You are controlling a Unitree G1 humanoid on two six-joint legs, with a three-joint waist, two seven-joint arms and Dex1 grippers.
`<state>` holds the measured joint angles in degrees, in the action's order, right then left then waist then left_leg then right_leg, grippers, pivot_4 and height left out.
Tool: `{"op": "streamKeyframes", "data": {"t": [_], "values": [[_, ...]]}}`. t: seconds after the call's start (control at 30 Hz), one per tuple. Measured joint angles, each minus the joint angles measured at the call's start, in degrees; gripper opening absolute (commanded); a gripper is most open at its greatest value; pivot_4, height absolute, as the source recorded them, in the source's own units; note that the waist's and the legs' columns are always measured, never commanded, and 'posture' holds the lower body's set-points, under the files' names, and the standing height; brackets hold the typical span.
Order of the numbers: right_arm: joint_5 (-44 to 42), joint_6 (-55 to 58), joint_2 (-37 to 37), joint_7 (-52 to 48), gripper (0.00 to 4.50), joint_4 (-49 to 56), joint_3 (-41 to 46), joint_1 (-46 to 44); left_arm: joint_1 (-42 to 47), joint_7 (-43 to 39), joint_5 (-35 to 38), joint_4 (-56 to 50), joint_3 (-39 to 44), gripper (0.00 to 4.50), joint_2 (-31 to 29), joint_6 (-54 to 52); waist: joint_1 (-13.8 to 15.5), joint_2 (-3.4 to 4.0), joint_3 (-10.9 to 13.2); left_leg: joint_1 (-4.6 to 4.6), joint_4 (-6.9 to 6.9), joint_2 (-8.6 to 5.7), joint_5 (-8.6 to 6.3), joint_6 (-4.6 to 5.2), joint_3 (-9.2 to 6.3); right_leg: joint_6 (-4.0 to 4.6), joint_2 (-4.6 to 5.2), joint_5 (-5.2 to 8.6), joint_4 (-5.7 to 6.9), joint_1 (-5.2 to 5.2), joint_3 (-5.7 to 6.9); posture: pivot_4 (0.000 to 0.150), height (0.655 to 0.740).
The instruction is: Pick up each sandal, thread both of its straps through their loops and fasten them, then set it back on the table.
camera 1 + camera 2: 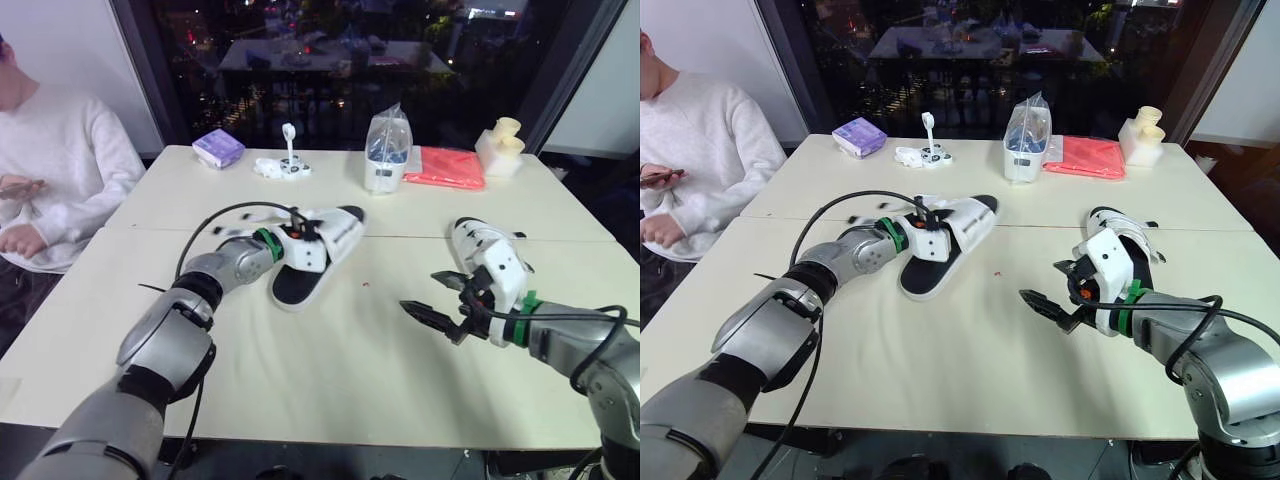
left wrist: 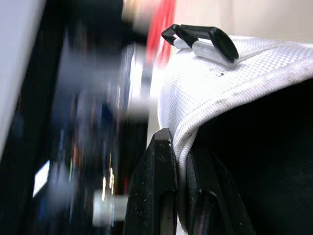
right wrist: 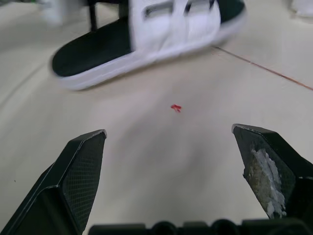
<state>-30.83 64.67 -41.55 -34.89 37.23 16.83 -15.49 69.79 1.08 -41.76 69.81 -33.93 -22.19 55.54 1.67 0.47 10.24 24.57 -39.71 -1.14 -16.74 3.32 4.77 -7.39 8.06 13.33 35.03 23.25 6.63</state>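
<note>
A white sandal with a black footbed (image 1: pixel 318 250) is being moved over the middle of the table (image 1: pixel 330 370). My left gripper (image 1: pixel 296 232) is at its strap end, shut on the edge of the white strap (image 2: pixel 205 88); a black loop (image 2: pixel 205 40) sits on the strap just beyond the fingers. The second white sandal (image 1: pixel 478 242) lies at the right. In front of it, my right gripper (image 1: pixel 424 292) hovers low over the table, open and holding nothing. The right wrist view has it (image 3: pixel 168 132) pointing toward the first sandal (image 3: pixel 146 34).
A person in a white sweater (image 1: pixel 55 170) sits at the table's left side holding a phone. Along the far edge stand a purple box (image 1: pixel 218 147), a small white gadget (image 1: pixel 283 163), a clear bag (image 1: pixel 387 150), a red cloth (image 1: pixel 446 166) and a cream object (image 1: pixel 500 146).
</note>
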Motion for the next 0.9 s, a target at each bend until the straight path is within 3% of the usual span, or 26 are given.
{"op": "streamKeyframes", "data": {"t": [0.13,0.3,0.53,0.7,0.73,0.77,0.9], "values": [[0.08,-2.27,-2.41,-0.82,4.50,-2.28,0.53,0.60,0.00,-3.96,-0.08,-1.97,-2.05,0.07,-1.19,15.95,0.18,0.00,0.00,0.00,-0.14,0.01,-0.03,0.04,0.03,0.01,0.07,0.00,0.01,0.02,-0.01,0.150,0.7400],[0.08,-4.93,-5.32,-2.00,4.50,-5.27,2.16,0.59,0.00,-4.70,-2.86,-4.64,-4.01,0.07,-2.34,26.59,0.51,0.00,0.00,0.00,-0.33,0.01,-0.12,0.20,0.11,0.01,0.15,0.00,0.05,0.03,0.00,0.150,0.7400],[-0.35,-6.40,-6.78,-2.56,4.50,-6.06,2.65,1.52,-0.01,1.73,-13.70,-10.30,-5.01,0.07,-2.85,32.32,0.61,0.00,0.00,0.03,-0.35,-0.02,-0.19,0.32,0.17,0.01,0.18,0.00,0.09,0.01,0.00,0.150,0.7400],[-0.53,-6.40,-6.78,-2.09,4.50,-5.96,2.65,1.98,-0.50,9.07,-22.70,-12.03,-8.50,0.07,-2.22,30.44,0.54,0.00,0.00,0.03,-0.36,-0.03,-0.21,0.37,0.21,0.00,0.18,-0.01,0.15,-0.01,0.00,0.150,0.7400],[-0.53,-6.40,-6.78,-1.96,4.50,-5.96,2.64,2.03,-0.64,11.31,-24.00,-12.07,-9.21,0.71,-2.24,29.56,0.58,-0.01,-0.01,0.03,-0.36,-0.03,-0.21,0.38,0.20,0.00,0.18,0.00,0.16,-0.01,0.00,0.150,0.7400],[-0.59,-6.40,-6.78,-1.87,4.50,-5.94,2.64,2.04,-0.64,13.36,-25.37,-12.30,-10.21,0.99,-2.24,28.67,0.65,-0.01,-0.03,0.02,-0.37,-0.03,-0.22,0.40,0.20,0.00,0.18,0.00,0.16,-0.03,0.00,0.150,0.7400],[-0.79,-6.43,-6.82,-1.57,4.50,-5.89,2.55,2.33,-0.69,19.30,-29.29,-11.82,-13.84,2.94,-2.00,25.84,0.66,-0.04,-0.04,0.02,-0.42,-0.03,-0.28,0.50,0.21,0.00,0.19,0.00,0.16,-0.08,0.00,0.150,0.7400]]}}
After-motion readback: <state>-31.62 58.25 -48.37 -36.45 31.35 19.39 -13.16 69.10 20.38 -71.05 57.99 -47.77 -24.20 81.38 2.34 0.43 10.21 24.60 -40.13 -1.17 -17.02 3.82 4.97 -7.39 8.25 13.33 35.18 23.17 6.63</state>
